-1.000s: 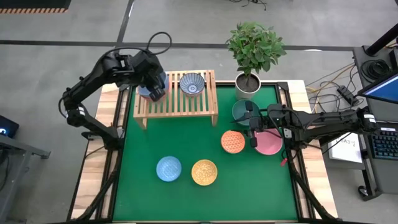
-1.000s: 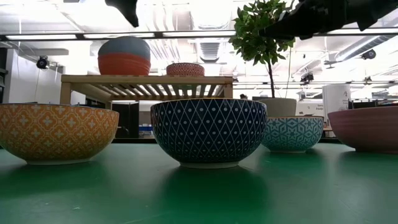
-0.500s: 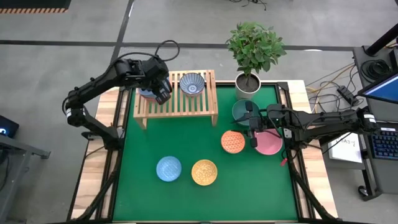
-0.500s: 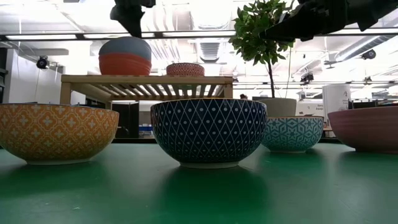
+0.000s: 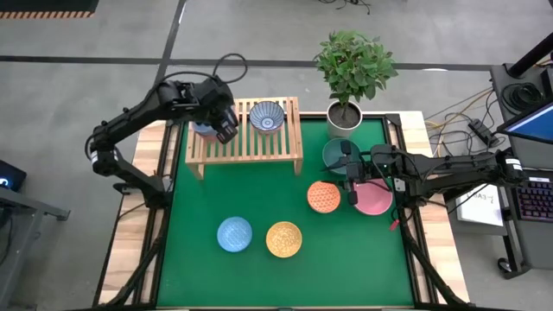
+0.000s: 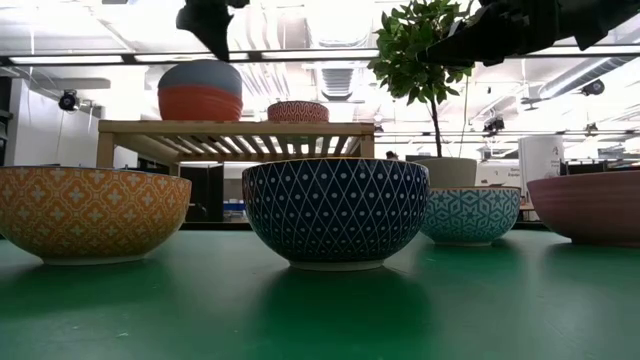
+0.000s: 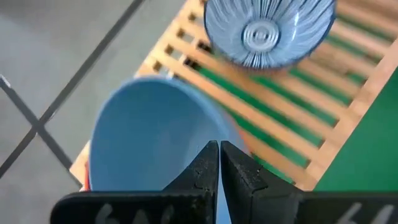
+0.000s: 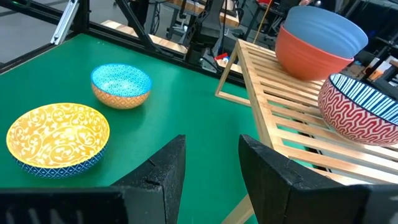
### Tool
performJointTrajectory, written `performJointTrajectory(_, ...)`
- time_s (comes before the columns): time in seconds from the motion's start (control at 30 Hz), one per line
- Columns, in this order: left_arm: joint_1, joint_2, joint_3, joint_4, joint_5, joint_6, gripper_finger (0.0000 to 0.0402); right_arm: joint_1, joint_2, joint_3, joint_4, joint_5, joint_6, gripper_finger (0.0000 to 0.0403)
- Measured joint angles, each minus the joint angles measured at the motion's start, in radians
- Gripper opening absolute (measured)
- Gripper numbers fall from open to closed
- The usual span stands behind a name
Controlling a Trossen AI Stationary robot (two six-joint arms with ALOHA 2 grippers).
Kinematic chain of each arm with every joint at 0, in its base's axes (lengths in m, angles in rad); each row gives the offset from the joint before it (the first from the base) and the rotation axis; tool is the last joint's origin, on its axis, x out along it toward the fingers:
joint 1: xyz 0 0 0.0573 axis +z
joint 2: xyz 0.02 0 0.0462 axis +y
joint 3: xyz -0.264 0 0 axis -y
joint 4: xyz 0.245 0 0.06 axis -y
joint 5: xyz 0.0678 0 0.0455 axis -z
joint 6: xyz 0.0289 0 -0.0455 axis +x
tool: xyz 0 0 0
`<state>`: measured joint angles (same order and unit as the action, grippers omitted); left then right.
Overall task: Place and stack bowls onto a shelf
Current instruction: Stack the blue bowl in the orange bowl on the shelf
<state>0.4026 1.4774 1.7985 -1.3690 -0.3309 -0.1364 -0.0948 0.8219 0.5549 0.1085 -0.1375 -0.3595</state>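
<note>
Hovering above grey-blue bowl nested in red bowl on shelf, striped bowl beside; left jaws pinched closed, empty; right jaws spread apart.

No text, label, brand, number or sign can be read in any view.
</note>
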Motion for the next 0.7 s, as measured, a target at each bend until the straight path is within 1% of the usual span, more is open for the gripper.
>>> performJointTrajectory(0.17, -0.021, -0.001, 0.034, 0.019, 0.008, -0.005, 0.0000, 0.000, 0.000, 0.000, 0.000, 0.002, 0.000, 0.0139)
performJointTrajectory(0.7, -0.036, 0.008, 0.000, 0.012, 0.008, -0.055, 0.0000, 0.000, 0.000, 0.000, 0.000, 0.006, 0.000, 0.0139)
